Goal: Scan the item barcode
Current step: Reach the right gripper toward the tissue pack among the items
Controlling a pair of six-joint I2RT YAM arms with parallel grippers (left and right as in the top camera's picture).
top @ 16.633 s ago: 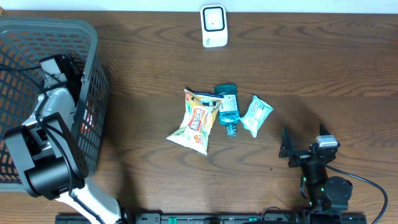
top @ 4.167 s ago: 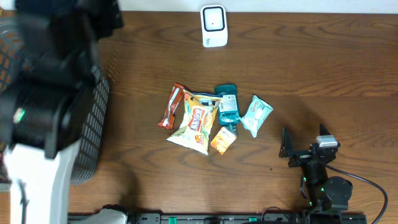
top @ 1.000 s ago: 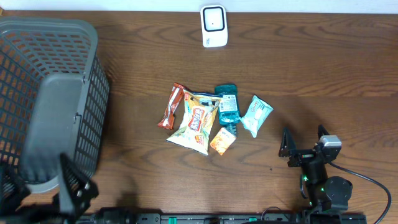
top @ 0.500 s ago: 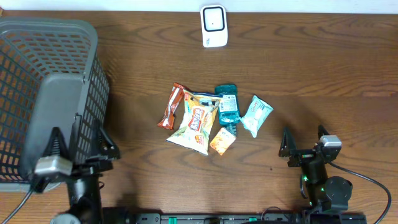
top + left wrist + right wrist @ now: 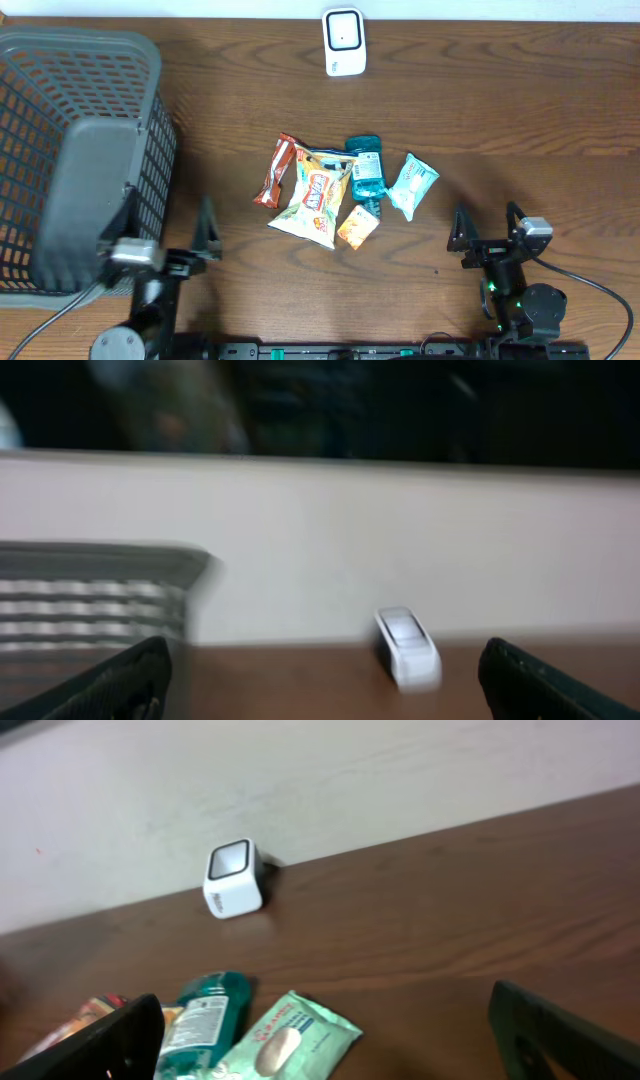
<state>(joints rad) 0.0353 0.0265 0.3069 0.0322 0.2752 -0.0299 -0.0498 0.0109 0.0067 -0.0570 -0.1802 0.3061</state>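
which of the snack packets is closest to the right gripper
The mint-green packet, the rightmost one, lies nearest the right gripper; the orange packet, chips bag and brown bar all sit farther left.

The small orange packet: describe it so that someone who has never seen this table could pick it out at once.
On the brown table, look right of the grey basket to the cluster of snacks in the middle. The orange packet lies on the cluster's side farthest from the white scanner, beside the big yellow-and-white bag and the teal bottle. It is the only small, squarish orange one.
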